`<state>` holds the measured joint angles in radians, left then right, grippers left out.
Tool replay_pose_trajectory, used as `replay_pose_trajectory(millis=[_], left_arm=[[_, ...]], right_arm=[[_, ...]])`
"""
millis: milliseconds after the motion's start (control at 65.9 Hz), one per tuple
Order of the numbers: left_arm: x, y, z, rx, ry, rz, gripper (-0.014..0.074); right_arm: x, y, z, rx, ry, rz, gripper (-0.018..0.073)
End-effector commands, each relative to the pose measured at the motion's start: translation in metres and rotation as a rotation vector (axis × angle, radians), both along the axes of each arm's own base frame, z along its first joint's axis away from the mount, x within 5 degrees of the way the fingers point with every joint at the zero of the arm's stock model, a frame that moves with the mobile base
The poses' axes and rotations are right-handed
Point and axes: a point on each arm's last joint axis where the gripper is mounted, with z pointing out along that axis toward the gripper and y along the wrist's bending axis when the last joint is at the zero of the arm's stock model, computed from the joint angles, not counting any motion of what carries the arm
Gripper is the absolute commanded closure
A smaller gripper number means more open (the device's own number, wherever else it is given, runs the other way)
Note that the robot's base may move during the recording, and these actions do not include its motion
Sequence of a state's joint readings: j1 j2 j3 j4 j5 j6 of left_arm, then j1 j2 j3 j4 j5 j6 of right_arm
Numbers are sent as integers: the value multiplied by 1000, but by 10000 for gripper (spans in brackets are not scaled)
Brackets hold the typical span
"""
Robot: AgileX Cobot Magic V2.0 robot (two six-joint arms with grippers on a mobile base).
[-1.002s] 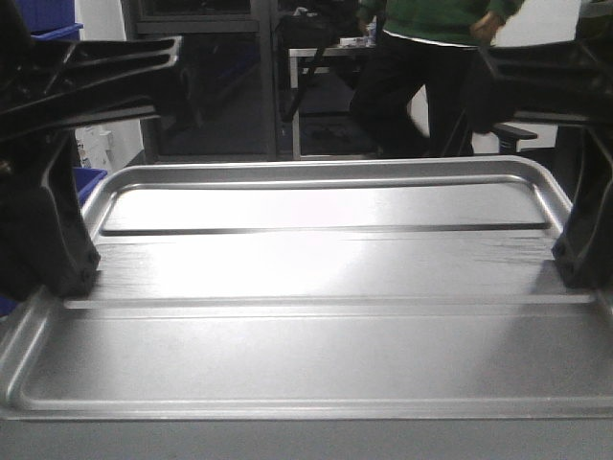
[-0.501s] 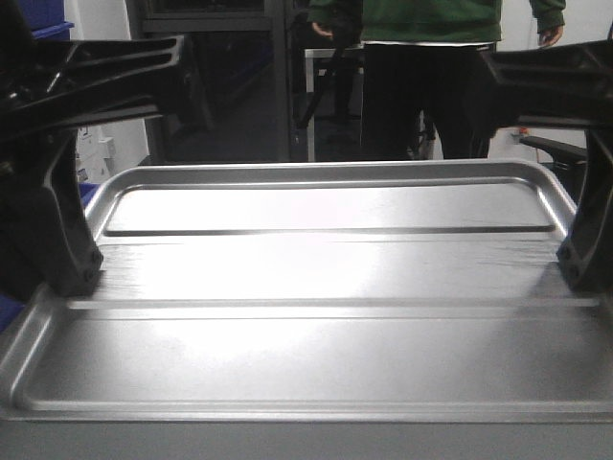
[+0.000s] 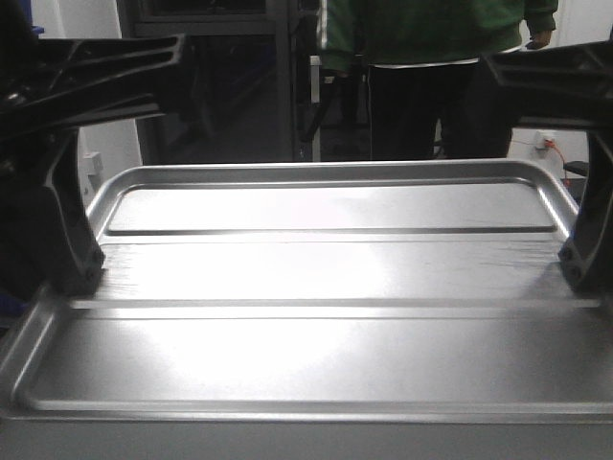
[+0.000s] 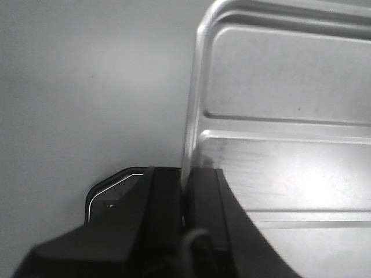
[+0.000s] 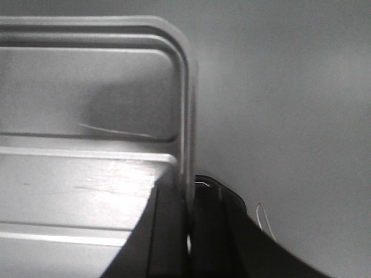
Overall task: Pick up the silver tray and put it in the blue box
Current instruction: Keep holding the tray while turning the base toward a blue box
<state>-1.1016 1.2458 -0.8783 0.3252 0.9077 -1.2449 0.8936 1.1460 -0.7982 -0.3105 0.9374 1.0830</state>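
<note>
Tray (image 3: 306, 278): held level, left gripper (image 4: 186, 185) clamped on its left rim, right gripper (image 5: 188, 194) clamped on its right rim. Change: room behind has shifted, grip unchanged. Judged in transport, box out of view.

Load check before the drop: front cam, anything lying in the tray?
No, the tray holds nothing; its whole panel shows only bare metal and glare.

Silver tray (image 3: 306, 278): shallow, rounded corners, raised rim, two long ridges. Roughly level, open side up, end rims pinched by my left gripper (image 4: 186, 191) and right gripper (image 5: 188, 200).
</note>
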Motion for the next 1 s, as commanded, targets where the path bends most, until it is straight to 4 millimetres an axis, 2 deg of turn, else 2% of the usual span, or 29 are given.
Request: replay_pose_trajectory(millis=[0,986], left_arm=[[1,2,13,-36,-48,2,700],[1,2,13,-36,-48,2,700]], right_arm=[[3,-3,11,1,-58,12,508],[3,-3,12,0,-58,12,508]])
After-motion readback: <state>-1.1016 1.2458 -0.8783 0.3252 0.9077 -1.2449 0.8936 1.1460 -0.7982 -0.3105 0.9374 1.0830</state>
